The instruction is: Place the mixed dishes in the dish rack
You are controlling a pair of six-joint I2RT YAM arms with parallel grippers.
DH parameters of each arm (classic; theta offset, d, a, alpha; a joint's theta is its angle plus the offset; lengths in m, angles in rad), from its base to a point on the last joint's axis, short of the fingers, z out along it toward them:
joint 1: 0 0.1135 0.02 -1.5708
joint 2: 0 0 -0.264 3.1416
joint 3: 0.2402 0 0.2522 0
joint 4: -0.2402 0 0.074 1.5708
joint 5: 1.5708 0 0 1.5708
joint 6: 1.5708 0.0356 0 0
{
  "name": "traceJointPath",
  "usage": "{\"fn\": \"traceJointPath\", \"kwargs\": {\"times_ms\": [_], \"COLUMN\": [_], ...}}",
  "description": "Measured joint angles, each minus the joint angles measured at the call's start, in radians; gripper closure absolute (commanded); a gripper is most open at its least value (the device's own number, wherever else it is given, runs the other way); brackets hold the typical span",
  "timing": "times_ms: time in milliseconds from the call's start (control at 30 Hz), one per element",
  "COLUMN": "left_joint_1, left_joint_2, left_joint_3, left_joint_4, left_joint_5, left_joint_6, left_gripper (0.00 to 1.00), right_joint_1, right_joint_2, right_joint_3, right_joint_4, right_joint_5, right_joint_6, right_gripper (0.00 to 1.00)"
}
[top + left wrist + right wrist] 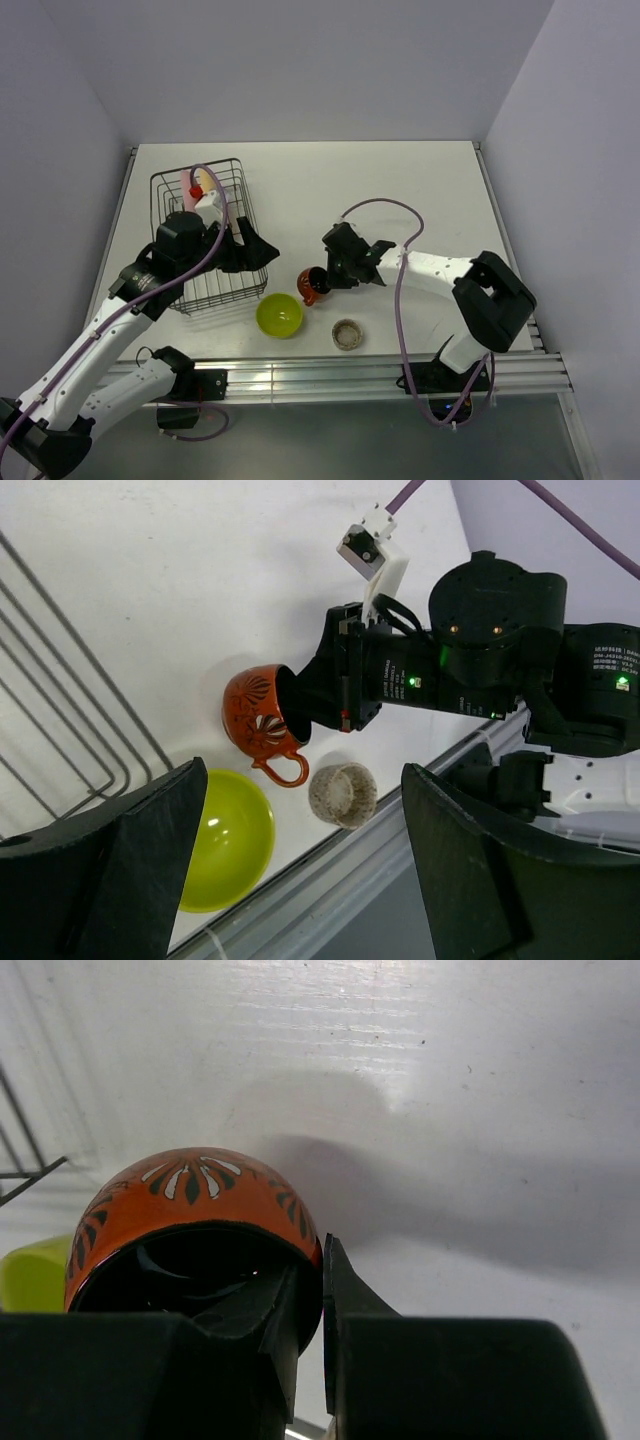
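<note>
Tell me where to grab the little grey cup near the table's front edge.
Pinch the rim of the grey cup: it stands upright, mouth open upward, no handle showing, so come straight down from above, one finger inside, one outside the wall.

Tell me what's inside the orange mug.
One of the right arm's jaws reaches inside the mug, the other stays outside, with its wall pinched between them. The rest is dark and partly hidden by that jaw, so the bottom cannot be seen.
</note>
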Motion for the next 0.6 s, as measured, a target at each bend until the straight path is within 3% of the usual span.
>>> {"fn": "traceJointPath", "kwargs": {"times_ms": [167,400,600], "left_joint_1": [0.0,-0.001,-0.001], "left_joint_2": [-0.001,-0.023,-0.025], "left_joint_3": [-0.009,-0.096,-0.13], "left_joint_4": [0.084,0.258,0.389], "left_joint_5": [0.093,0.247,0.299], "left_joint_6": [-0.038,-0.114,-0.287], "left_gripper": [0.08,0.01,0.02], "right_joint_1": [-0.006,-0.103,-0.134], "right_joint_2": [-0.137,-0.389,-0.448], "right_joint_3": [0.0,-0.01,-0.011], "right_joint_4": [-0.021,0.099,0.193], "right_joint_5": [-0.019,-0.297,-0.449], "right_joint_6": [-0.007,0.047,0.078], "right_gripper": [1.0,1.0,1.0]}}
